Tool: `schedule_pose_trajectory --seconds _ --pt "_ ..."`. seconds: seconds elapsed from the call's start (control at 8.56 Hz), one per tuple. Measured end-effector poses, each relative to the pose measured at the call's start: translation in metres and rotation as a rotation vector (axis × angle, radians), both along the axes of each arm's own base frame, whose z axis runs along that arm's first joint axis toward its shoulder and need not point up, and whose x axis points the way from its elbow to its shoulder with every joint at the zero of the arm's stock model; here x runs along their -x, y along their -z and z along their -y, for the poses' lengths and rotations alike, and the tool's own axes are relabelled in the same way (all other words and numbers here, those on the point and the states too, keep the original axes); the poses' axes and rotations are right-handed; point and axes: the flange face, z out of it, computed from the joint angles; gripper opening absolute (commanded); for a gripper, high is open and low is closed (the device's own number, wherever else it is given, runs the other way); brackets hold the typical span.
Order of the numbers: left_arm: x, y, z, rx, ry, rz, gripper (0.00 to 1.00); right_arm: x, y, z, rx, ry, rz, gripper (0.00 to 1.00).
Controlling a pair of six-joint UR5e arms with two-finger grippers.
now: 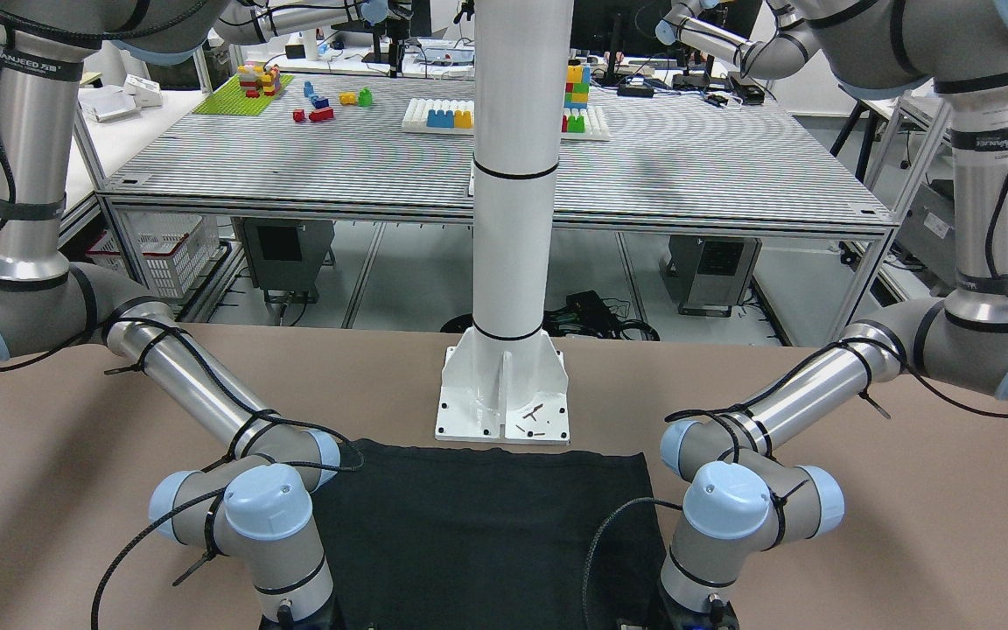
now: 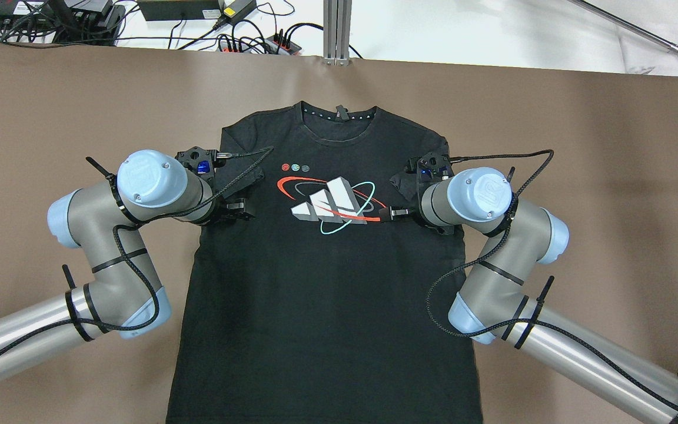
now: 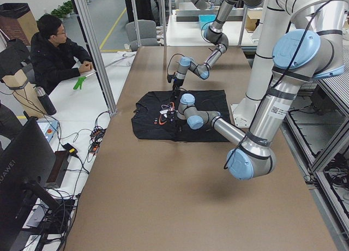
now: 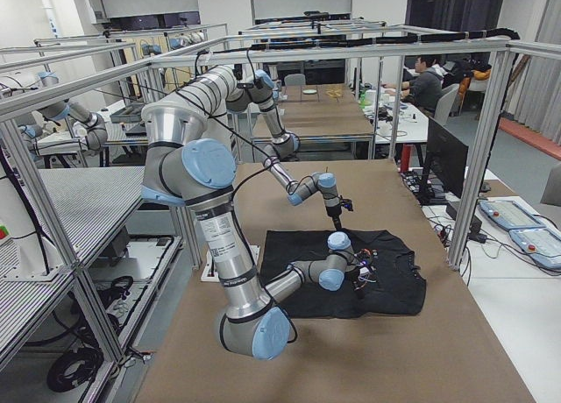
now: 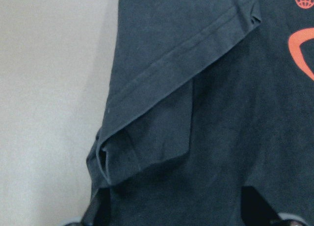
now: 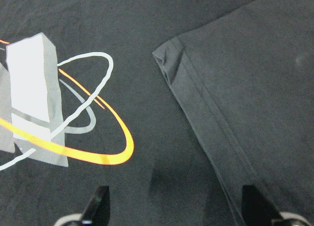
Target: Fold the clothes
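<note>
Black t-shirt (image 2: 327, 294), just one, lies flat mid-frame on the brown table (image 2: 580, 147). Long axis runs top to bottom, collar (image 2: 339, 115) toward the top, and its two sleeves (image 5: 162, 113) are folded inward. Two pincers: left gripper (image 5: 174, 213) and right gripper (image 6: 174, 211) are both spread wide, holding nothing.

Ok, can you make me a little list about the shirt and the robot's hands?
Shirt: black T-shirt, flat on the brown table, picture side up
Sleeves: left sleeve and right sleeve both folded in onto the chest
Left gripper: over the left sleeve, fingers apart, holding nothing
Right gripper: over the right sleeve, fingers apart, holding nothing
Bottom half: not folded yet
</note>
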Motion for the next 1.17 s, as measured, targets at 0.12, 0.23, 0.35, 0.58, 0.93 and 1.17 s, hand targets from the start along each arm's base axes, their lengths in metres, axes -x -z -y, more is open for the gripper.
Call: schedule_pose_trajectory --seconds 0.12,0.23,0.35,0.58,0.93,1.17 --pt "0.002 0.002 -0.014 0.015 0.007 -0.018 0.94 -0.012 0.0 -0.009 -0.003 -0.001 0.008 0.95" --pt "0.012 0.003 -0.029 0.028 0.018 -0.037 0.94 -0.025 0.001 -0.021 -0.006 0.0 0.016 0.95" --pt "0.025 0.002 -0.045 0.037 0.025 -0.053 0.94 -0.039 0.004 -0.034 0.0 0.004 0.014 0.95" --pt "0.051 0.0 -0.07 0.056 0.035 -0.07 0.94 -0.067 0.012 -0.062 0.056 -0.004 -0.007 0.95" --pt "0.062 -0.002 -0.081 0.071 0.04 -0.062 0.94 -0.043 0.012 -0.079 0.116 0.002 -0.021 0.95" --pt "0.063 -0.002 -0.081 0.07 0.044 -0.059 0.94 -0.012 0.025 -0.045 0.12 -0.017 -0.029 0.95"
